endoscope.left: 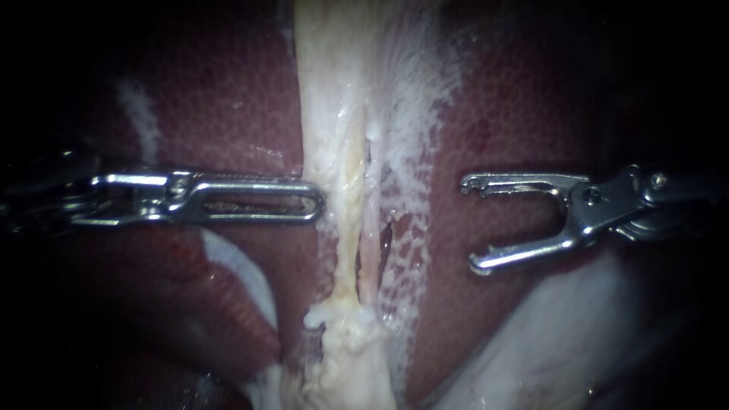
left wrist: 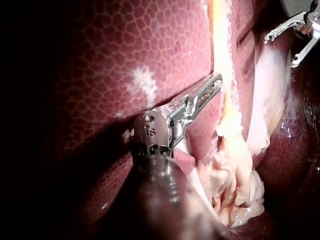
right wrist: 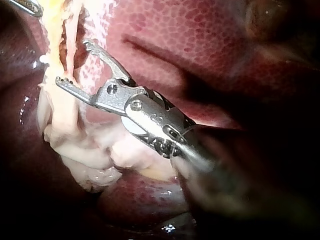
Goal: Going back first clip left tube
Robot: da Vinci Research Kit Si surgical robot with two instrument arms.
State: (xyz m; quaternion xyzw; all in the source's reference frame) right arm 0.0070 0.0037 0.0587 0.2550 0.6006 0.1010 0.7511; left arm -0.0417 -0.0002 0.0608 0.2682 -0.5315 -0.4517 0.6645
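Two pale strands run down the middle over the liver (endoscope.left: 228, 99): a yellowish left tube (endoscope.left: 343, 199) and a pinker right tube (endoscope.left: 370, 247), joining in a whitish lump (endoscope.left: 345, 319). My left instrument (endoscope.left: 315, 203) lies level with its slotted jaws shut and empty, the tip touching the white tissue beside the left tube. My right instrument (endoscope.left: 471, 224) stands well to the right of the tubes, jaws open wide, nothing between them. In the left wrist view the shut jaws (left wrist: 212, 86) sit against the yellow tube (left wrist: 220, 35). In the right wrist view the open jaws (right wrist: 73, 62) only seem to reach the tubes (right wrist: 60, 100).
Dark red mottled liver (endoscope.left: 516, 99) lies on both sides of the strands. A white frayed membrane (endoscope.left: 414, 91) spreads to the right of the tubes. Pale smooth tissue (endoscope.left: 562, 342) fills the lower right. My right instrument's open jaws (left wrist: 281, 50) show far ahead in the left wrist view.
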